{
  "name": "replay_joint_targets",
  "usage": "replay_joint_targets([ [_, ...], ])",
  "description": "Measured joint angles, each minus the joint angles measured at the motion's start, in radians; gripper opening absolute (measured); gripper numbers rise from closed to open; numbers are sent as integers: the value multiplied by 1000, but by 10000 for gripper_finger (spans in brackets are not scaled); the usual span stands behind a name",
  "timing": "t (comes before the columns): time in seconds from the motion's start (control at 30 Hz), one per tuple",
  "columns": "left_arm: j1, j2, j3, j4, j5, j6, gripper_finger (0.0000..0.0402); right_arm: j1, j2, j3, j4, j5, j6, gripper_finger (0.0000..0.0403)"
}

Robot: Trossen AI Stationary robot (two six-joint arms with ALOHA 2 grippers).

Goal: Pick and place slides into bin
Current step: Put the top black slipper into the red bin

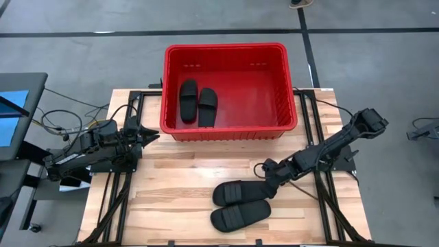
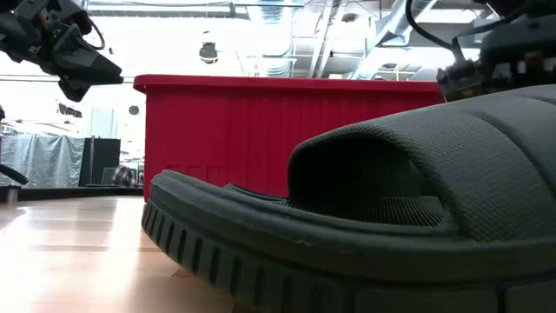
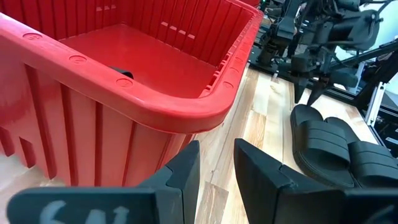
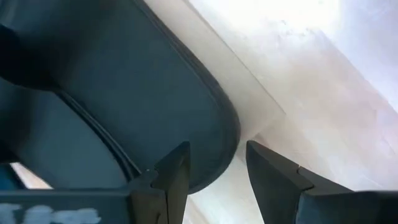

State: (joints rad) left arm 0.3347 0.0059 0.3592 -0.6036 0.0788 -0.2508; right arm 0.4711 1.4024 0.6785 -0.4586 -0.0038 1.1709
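Four black slide sandals appear in the high view: we see two lying side by side inside the red bin [image 1: 230, 129], a left one [image 1: 188, 100] and a right one [image 1: 207, 106], both resting on the bin floor toward its left wall. The other two lie on the wooden tabletop [image 1: 178, 192] in front of the bin, the farther slide [image 1: 241, 192] and the nearer slide [image 1: 239, 216] touching along their long edges. We place the bin at the far edge of the tabletop, centred between the two arms. The right gripper [image 1: 263, 169] sits just at the right end of the farther slide; in the right wrist view its fingers [image 4: 166, 177] stand parted, one over the rounded edge of the slide's sole [image 4: 124, 106] and the other over bare wood, and they hold nothing. The left gripper [image 1: 152, 135] hovers beside the bin's front left corner, above the tabletop; in the left wrist view its fingers [image 3: 186, 171] are slightly apart and empty, with the bin's rim [image 3: 155, 99] just ahead and the two tabletop slides [image 3: 329, 146] farther off. In the low view, we find one slide [image 2: 365, 226] filling the foreground, with the bin's ribbed wall [image 2: 226, 130] behind it.
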Motion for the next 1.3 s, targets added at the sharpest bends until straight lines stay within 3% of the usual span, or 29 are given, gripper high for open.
replay_joint_targets([
  [0.47, 0, 0, 0, 0, 0, 0, 89, 26, 135, 5, 61, -49, 22, 138],
  [0.57, 0, 0, 0, 0, 0, 0, 89, 26, 136, 5, 54, -49, 34, 111],
  [0.73, 0, 0, 0, 0, 0, 0, 89, 26, 121, 3, 47, -49, 43, 20],
  [1.07, 0, 0, 0, 0, 0, 0, 89, 32, 112, 76, -37, -29, 70, 5],
  [1.3, 0, 0, 0, 0, 0, 0, 89, 33, 110, 198, -200, 13, 50, 3],
])
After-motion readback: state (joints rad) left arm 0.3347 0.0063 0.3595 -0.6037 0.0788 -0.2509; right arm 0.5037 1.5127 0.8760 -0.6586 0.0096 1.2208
